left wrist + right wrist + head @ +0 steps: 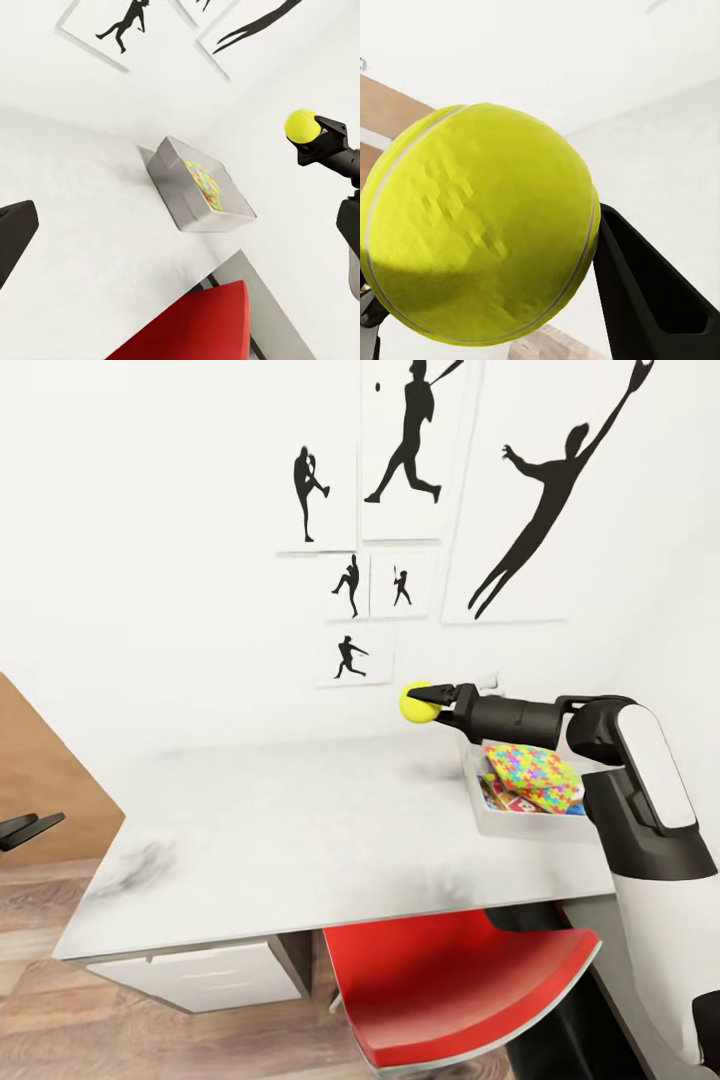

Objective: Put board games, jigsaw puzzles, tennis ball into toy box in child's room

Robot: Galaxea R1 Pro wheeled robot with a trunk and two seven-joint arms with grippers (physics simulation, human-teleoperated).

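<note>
Fingers of my right tool (424, 701) are clamped on the small yellow-green tennis ball (416, 703), held in the air above the long pale white-grey surface (300, 830), beside the shallow grey translucent toy box (478, 805). A multicoloured jigsaw sheet (533, 774) lies in that box on top of a printed game box (505, 798). My left tool (28, 828) shows at the edge of the head view; I cannot tell its grip. A red chair (450, 980) sits tucked under the surface.
</note>
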